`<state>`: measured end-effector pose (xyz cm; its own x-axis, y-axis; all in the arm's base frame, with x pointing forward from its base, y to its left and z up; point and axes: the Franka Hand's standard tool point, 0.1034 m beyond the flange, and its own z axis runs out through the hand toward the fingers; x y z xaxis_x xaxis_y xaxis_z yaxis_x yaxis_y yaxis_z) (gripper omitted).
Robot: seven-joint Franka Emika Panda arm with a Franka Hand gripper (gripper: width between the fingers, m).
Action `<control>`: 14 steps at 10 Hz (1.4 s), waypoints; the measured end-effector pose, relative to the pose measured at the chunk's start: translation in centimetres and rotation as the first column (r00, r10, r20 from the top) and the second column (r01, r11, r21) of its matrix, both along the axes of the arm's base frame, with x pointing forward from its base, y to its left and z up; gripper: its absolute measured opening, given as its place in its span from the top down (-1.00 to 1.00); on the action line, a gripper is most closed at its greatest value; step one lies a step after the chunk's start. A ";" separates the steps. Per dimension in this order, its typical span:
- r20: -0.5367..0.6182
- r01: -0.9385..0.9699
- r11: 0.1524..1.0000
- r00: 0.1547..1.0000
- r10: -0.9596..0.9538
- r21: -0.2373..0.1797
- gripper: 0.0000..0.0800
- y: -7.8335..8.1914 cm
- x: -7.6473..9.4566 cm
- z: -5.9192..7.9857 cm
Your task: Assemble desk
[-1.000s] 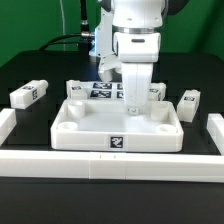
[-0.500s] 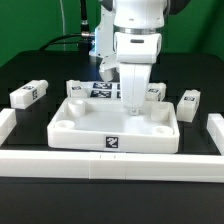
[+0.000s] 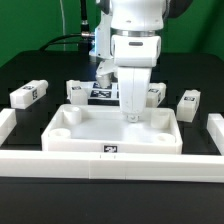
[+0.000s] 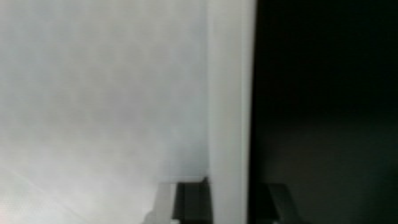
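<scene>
**A:** Where is the desk top [image 3: 100,127]?

**B:** In the middle of the black worktop [image 3: 30,128]. Its near wall is just beside the front rail [image 3: 110,167], and the marker board [image 3: 104,92] lies behind it.

**A:** Anything in it?

**B:** Its hollow shows bare white floor and round sockets [image 3: 69,113] at the corners. All 4 legs lie outside it on the worktop. 1 is well off to the exterior view's left [image 3: 28,95], 1 near its far left corner [image 3: 76,91], 1 near its far right corner [image 3: 155,93], and 1 off to the right [image 3: 189,102].

**A:** And the claw [image 3: 131,116]?

**B:** It is down at the far rim, closed on that thin wall. In the wrist view the wall runs between the dark fingers [image 4: 192,205].
</scene>
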<state>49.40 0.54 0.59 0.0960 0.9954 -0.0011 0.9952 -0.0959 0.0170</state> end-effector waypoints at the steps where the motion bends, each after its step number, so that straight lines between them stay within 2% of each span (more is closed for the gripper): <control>1: 0.005 -0.006 1.000 1.000 0.006 0.002 0.86 0.4 0.4 0.0; 7: 0.017 -0.054 0.998 0.998 0.054 0.019 0.86 4.6 1.9 0.1; 9: 0.004 -0.049 0.999 0.999 0.049 0.017 0.86 5.4 2.1 0.0; 14: -0.002 -0.027 1.000 1.000 0.027 0.015 0.85 5.7 2.1 0.0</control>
<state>51.49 6.26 0.61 0.0688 0.9975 0.0137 0.9975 -0.0690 0.0134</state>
